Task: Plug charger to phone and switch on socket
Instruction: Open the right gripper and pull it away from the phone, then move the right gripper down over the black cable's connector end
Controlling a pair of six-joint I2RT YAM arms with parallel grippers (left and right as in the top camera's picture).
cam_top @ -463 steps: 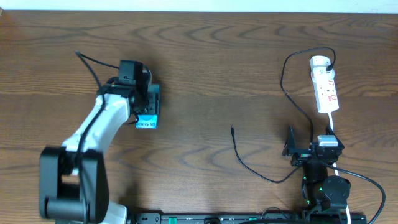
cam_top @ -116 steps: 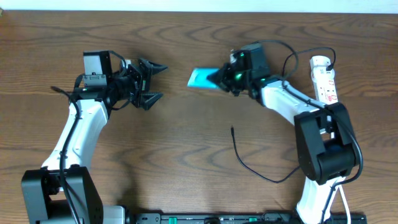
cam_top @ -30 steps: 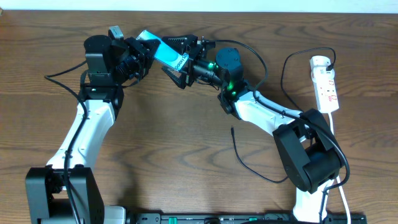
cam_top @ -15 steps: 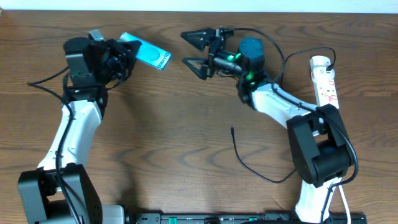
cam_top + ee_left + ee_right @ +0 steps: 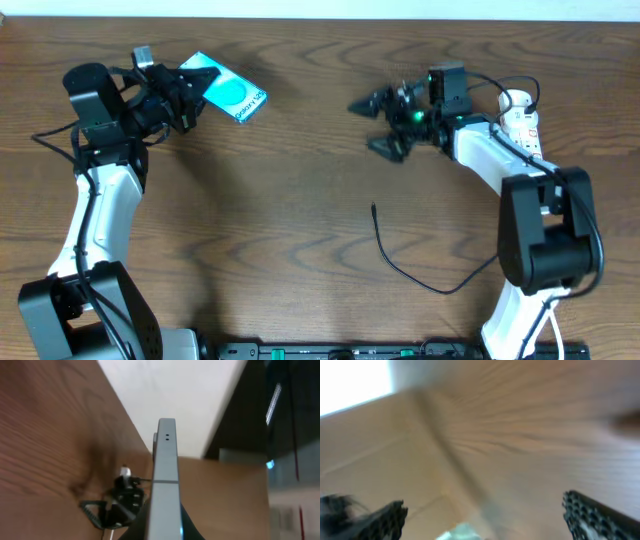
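Note:
My left gripper point(image 5: 188, 88) is shut on the phone point(image 5: 232, 93) and holds it above the table's far left, cyan screen facing up. In the left wrist view the phone point(image 5: 164, 480) shows edge-on between my dark fingers point(image 5: 141, 526). My right gripper point(image 5: 372, 125) hangs open and empty over the far middle, well apart from the phone. The right wrist view is blurred, with both fingers point(image 5: 589, 514) spread wide. The charger point(image 5: 400, 262) lies loose on the table, its plug tip point(image 5: 373, 208) pointing away. The socket point(image 5: 516, 103) sits far right, partly behind my right arm.
Wooden table point(image 5: 300, 220) with its far edge against a white wall. The socket's white cord point(image 5: 548, 318) runs down the right side to the front. A thin black cable point(image 5: 470, 95) loops beside the socket. Both arm bases stand at the front edge.
The two grippers have drawn apart: my left one carried the phone leftward, the right one backed off to the right, open and empty. The charger has not moved.

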